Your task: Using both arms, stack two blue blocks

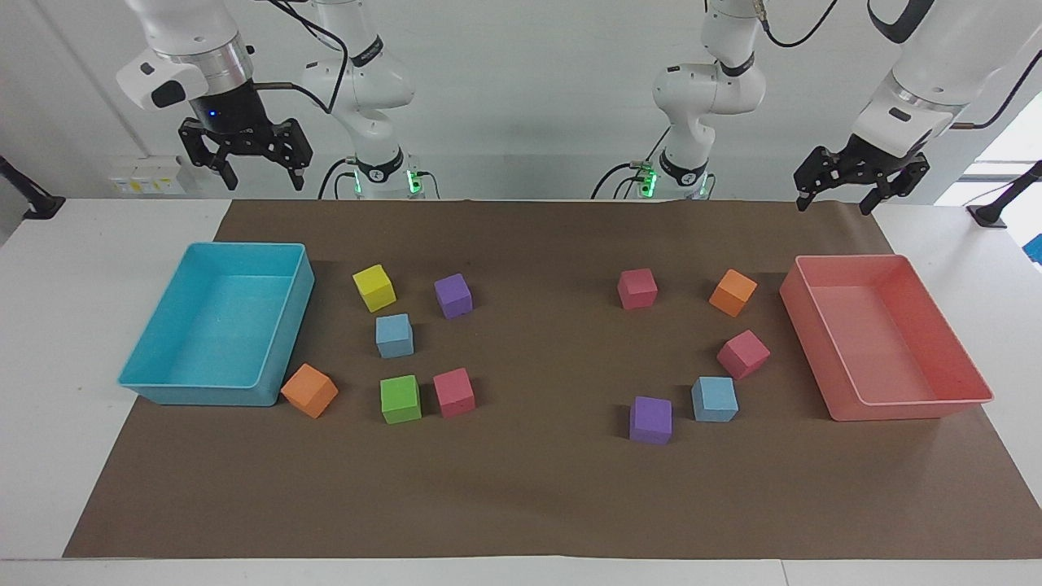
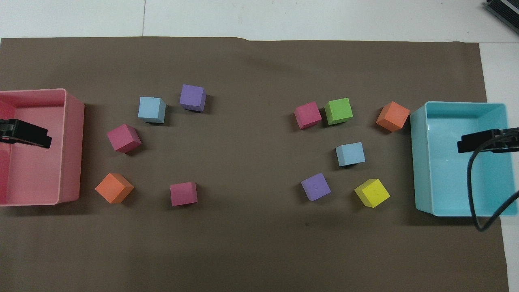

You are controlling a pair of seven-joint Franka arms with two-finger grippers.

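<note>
Hanging high near the robots' end, the left gripper [image 1: 861,185] sits over the pink tray [image 1: 969,358] and the right gripper [image 1: 246,159] over the turquoise tray [image 1: 286,325], both with black fingers spread wide and holding nothing. Both trays are smooth-walled rectangular tubs with rounded corners, resting on matte brown paper [image 1: 537,488]. Well below and away from the right gripper's fingers, one blue block [image 1: 394,335], a matte foam cube with soft edges, sits among the other coloured cubes beside the turquoise tray. The other blue block [image 1: 715,399] lies farther from the robots, toward the left arm's end, just beside a purple cube [image 1: 650,420]. Only the facing view shows the whole grippers and white arms; the overhead view shows just dark tips over the tray floors, plus a looping black cable [image 2: 472,194].
</note>
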